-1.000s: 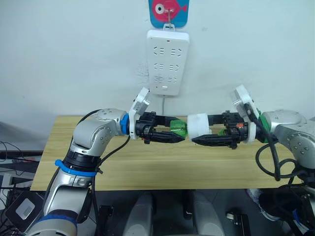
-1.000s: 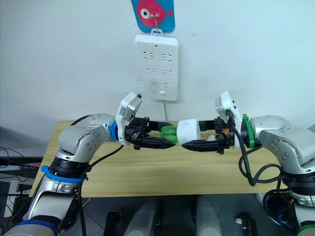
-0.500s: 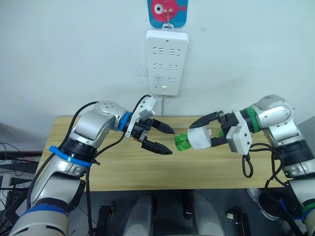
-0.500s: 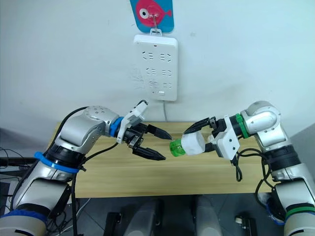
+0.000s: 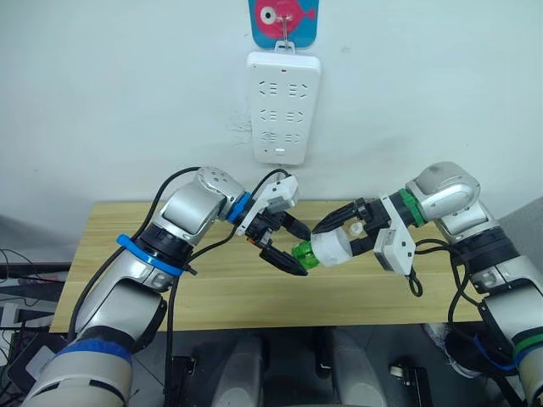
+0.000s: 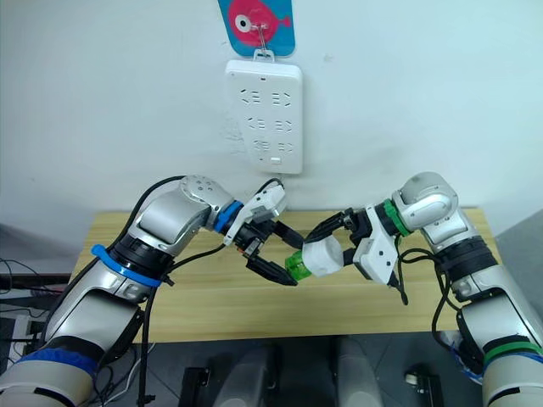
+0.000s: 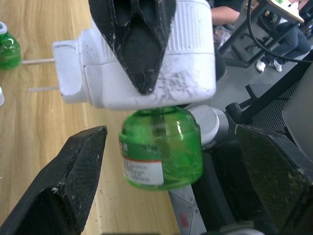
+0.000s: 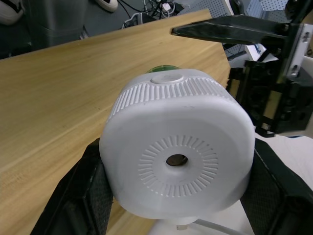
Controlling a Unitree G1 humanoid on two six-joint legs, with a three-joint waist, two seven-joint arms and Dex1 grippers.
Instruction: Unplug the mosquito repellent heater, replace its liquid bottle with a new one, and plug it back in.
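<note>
While the right gripper clamps the small rounded white plastic mosquito repellent heater between its two black fingers, the unit hangs in the air above the light wooden tabletop, below the long white power strip on the wall. Its vent hole faces the right wrist camera. A round translucent green liquid bottle with a red and white label sits screwed into the heater's underside, pointing toward the left gripper. That gripper's fingers are spread wide, one on each side of the green bottle; no contact with it is visible. Two metal prongs stick out from the heater's back. Beyond the prongs, a second matching green bottle stands on the tabletop, with a small white cap lying just beside it.
</note>
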